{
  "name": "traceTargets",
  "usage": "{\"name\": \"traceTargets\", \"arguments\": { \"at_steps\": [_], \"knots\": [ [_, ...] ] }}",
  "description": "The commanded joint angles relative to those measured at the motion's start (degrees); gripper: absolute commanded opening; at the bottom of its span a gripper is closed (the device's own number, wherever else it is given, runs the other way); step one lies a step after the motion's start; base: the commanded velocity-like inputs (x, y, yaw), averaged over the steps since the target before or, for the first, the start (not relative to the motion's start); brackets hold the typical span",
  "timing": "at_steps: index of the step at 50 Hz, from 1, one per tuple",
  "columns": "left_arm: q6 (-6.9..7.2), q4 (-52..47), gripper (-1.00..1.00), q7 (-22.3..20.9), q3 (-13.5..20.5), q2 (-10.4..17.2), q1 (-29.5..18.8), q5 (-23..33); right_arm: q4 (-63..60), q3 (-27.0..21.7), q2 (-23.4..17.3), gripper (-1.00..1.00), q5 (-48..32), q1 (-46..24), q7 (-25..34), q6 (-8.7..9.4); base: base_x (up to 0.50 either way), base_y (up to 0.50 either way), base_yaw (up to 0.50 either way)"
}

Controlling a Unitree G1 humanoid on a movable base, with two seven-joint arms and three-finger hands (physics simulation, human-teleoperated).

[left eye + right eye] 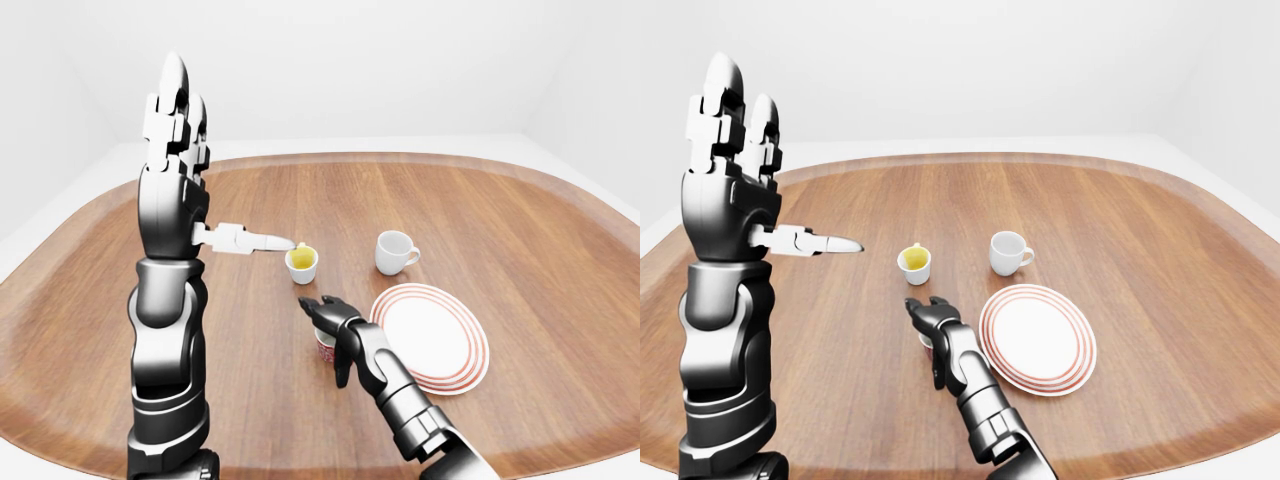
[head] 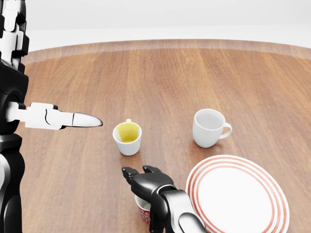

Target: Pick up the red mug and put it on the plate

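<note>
The red patterned mug (image 2: 144, 211) stands just left of the red-ringed white plate (image 2: 238, 194) on the round wooden table (image 2: 170, 77). Above them in the head view, the small white cup with yellow inside (image 2: 128, 138) sits left of the white handled mug (image 2: 209, 127).

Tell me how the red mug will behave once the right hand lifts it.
The red mug looks rigid and glazed, so it may slip between the fingers. It stands upright and seems empty, so probably light. The right hand covers its rim from above; an off-centre grip might tip it toward the plate.

Scene is filled by a large rounded brown wood-grain table (image 1: 520, 220) with a lighter raised rim along its edges. Plain white walls (image 1: 400, 60) are seen beyond the far edge, a corner visible at upper right. A pale floor (image 1: 1200, 150) is shown past the rim. Lighting is even, soft.
</note>
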Motion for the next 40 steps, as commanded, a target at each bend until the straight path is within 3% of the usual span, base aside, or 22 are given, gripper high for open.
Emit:
{"name": "traceTargets", "arguments": {
  "at_steps": [1, 14, 34, 35, 36, 37, 40],
  "knots": [
    [0.0, 0.31, 1.0, 0.1, 0.17, 0.0, 0.62, -0.26, 4.48, -0.14, -0.05, 1.0, 0.94, -0.49, -2.9, 0.0, 0.0, 0.0, 0.0],
    [0.0, 0.22, 1.0, 0.19, 0.37, 0.18, 0.72, -0.49, 9.46, -0.6, -0.53, 1.0, 2.43, -1.12, -6.04, 0.0, 0.0, 0.0, 0.0],
    [0.0, 0.34, 1.0, 0.29, 0.36, 0.19, 0.52, -0.65, 7.3, -0.28, -0.77, 1.0, 2.2, -0.25, -4.84, 0.0, 0.0, 0.0, 0.0],
    [0.0, 0.39, 1.0, 0.32, 0.3, 0.16, 0.56, -0.63, 7.1, -0.25, -0.75, 0.76, 2.17, -0.14, -4.73, 0.0, 0.0, 0.0, 0.0],
    [0.0, 0.55, 1.0, 0.34, 0.2, 0.11, 0.63, -0.58, 6.94, -0.22, -0.75, -0.25, 2.15, -0.01, -4.66, 0.0, 0.0, 0.0, 0.0],
    [0.0, 0.74, 1.0, 0.35, 0.18, 0.07, 0.65, -0.56, 6.84, -0.22, -0.74, -0.91, 2.16, 0.07, -4.64, 0.0, 0.0, 0.0, 0.0],
    [0.0, 0.91, 1.0, 0.35, 0.12, 0.02, 0.68, -0.52, 6.64, -0.16, -0.76, -1.0, 2.11, 0.29, -4.55, 0.0, 0.0, 0.0, 0.0]
  ]
}}
